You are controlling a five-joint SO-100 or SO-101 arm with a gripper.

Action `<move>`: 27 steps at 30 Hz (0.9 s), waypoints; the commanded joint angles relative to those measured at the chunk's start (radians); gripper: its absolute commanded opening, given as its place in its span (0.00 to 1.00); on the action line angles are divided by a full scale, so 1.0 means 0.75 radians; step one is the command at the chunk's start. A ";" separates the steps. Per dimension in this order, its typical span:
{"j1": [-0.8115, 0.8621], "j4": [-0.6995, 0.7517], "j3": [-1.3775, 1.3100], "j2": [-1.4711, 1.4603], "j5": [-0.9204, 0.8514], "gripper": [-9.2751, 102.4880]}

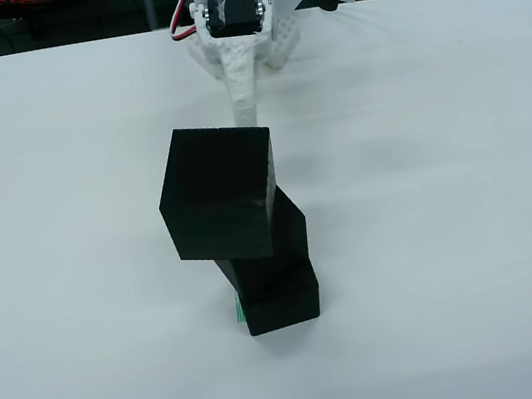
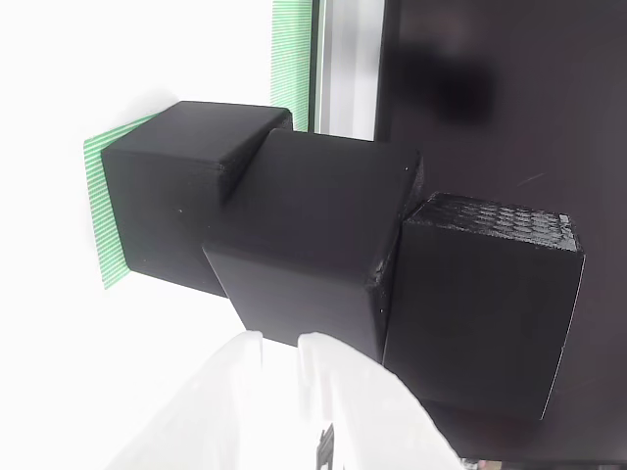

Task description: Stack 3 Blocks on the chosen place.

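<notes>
Stack of three blocks on green patch [image 2: 98,211], just ahead of gripper [image 2: 284,343] in the view riding on it: bottom block [image 2: 162,196], middle block [image 2: 313,235], top block [image 2: 490,304], each twisted off-line. Jaws look slightly spread, holding nothing; I'd back straight away w/o brushing middle block, since tower looks tippy.

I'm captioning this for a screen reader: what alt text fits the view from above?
Three black cubes stand in a crooked, twisted stack on a white table, a sliver of green patch showing at the base. The white gripper sits behind, apart from it.

Three blocks [image 1: 235,230] stacked, each twisted, on chosen place [image 2: 101,206]; arm behind.
</notes>
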 commanded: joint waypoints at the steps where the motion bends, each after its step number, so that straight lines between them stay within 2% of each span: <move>1: 0.002 0.002 0.055 0.022 0.008 0.08; 27: 0.037 0.000 0.055 0.022 0.057 0.08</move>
